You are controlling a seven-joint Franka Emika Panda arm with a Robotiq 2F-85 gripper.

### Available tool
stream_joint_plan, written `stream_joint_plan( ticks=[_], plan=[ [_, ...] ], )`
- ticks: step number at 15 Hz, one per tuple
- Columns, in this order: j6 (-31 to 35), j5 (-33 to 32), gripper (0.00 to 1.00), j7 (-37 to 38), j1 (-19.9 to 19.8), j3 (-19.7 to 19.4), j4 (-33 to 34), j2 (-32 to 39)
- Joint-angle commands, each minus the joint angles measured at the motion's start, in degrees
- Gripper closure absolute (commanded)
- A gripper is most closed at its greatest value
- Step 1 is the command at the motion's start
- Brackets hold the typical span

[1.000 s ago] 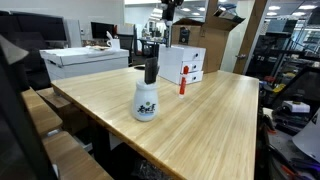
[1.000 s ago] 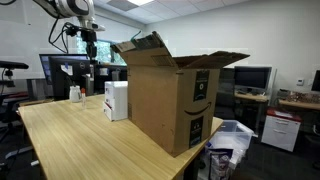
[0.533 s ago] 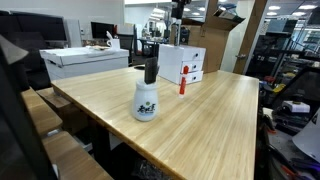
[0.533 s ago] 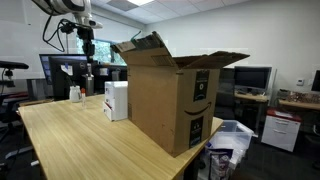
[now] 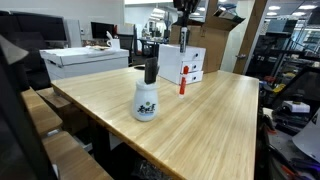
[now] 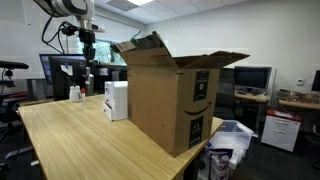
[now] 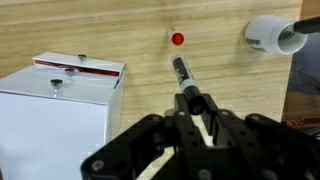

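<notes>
My gripper [image 7: 192,105] is shut on a black marker [image 7: 186,78] that points down toward the wooden table [image 7: 120,30]. In both exterior views the gripper [image 5: 184,22] [image 6: 88,42] hangs high above the table, beside a white box [image 5: 181,64] [image 6: 116,99] [image 7: 55,100]. A red marker [image 5: 182,86] [image 7: 178,39] stands upright on the table beside the box. A white jar with a black item in it stands nearer the table's edge.
A large open cardboard box [image 6: 170,95] [image 5: 214,45] stands on the table behind the white box. A white storage box [image 5: 85,62] sits on a desk beyond. Monitors and office clutter surround the table.
The gripper has carried the black marker slightly sideways, high up, beside the white box.
</notes>
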Motion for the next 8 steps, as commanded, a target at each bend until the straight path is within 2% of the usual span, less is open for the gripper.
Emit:
stream_joint_plan(
  ticks=[1, 8],
  plan=[
    [1.84, 3.13, 0.93, -3.58, -1.18, -0.07, -3.82, -2.58],
    [3.41, 4.43, 0.93, -3.15, -0.59, 1.08, -7.92, -5.62]
  ],
)
